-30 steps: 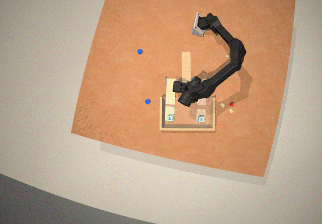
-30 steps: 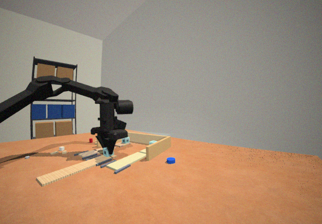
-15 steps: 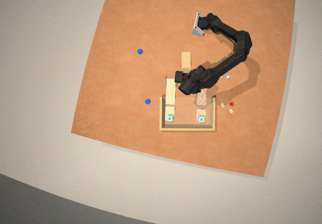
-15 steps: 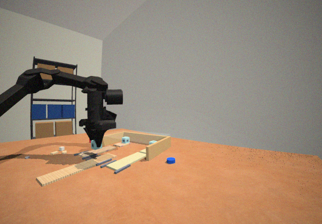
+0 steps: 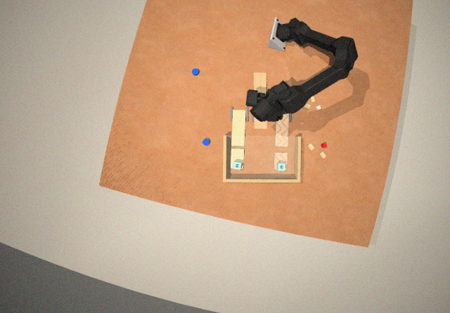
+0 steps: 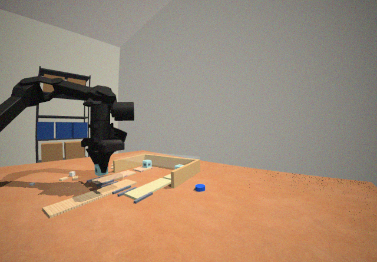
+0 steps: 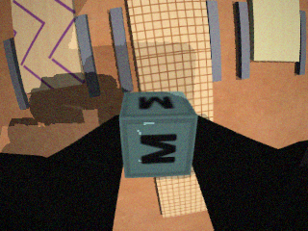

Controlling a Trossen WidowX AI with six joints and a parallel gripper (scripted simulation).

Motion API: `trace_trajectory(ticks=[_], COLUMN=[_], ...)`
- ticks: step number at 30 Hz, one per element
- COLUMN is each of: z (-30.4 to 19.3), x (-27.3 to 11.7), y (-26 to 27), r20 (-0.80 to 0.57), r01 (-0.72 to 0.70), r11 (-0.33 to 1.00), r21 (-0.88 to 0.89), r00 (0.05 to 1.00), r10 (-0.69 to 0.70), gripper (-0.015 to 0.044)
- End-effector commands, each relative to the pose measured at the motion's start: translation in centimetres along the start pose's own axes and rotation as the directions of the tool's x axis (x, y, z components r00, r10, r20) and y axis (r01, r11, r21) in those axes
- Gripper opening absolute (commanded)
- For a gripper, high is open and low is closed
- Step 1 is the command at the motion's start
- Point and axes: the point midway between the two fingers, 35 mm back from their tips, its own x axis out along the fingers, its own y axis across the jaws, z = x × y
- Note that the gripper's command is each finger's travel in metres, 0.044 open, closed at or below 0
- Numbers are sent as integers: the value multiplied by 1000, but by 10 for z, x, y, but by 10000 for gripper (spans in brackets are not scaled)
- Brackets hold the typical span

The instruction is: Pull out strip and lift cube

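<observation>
My gripper [image 6: 102, 170] [image 7: 154, 122] is shut on a teal cube marked M [image 7: 159, 146] [image 6: 98, 169] and holds it raised above the grid-patterned strip. The grid-patterned strip [image 5: 260, 80] [image 6: 63, 205] [image 7: 168, 24] lies in one piece, drawn out of the walled frame between its guide rails. The plain yellow strip [image 5: 238, 128] [image 6: 146, 189] [image 7: 275, 29] has a gap across it, and its far piece bears another M cube [image 5: 237, 165]. The zigzag strip [image 5: 281, 135] [image 7: 43, 43] is in two parts, with an M cube [image 5: 281, 166] [image 6: 146, 163] on the far part.
A low wooden wall [image 5: 261, 180] [image 6: 185, 172] encloses the far ends on three sides. Grey guide rails [image 7: 216, 43] flank the strips. Two blue discs [image 5: 195, 71] [image 5: 206, 141] lie to the left in the top view. A red piece [image 5: 324, 145] and several small blocks lie to the right.
</observation>
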Motion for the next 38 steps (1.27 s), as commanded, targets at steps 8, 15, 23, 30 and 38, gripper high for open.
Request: trace_trajectory(ticks=[8,15,23,30,38], z=[-30,-30,-30,-30,-30], x=[1,-30,-34,-34,-34], y=[3,2,2,2,2], r20=[-8,-9,-9,-9,-9], r01=[3,4,4,4,4], r11=[1000,1000,1000,1000,1000], r21=[-4,-3,-3,-3,-3], r00=[1000,1000,1000,1000,1000], r10=[-3,-4,-4,-4,-4], gripper=[0,0,0,0,0])
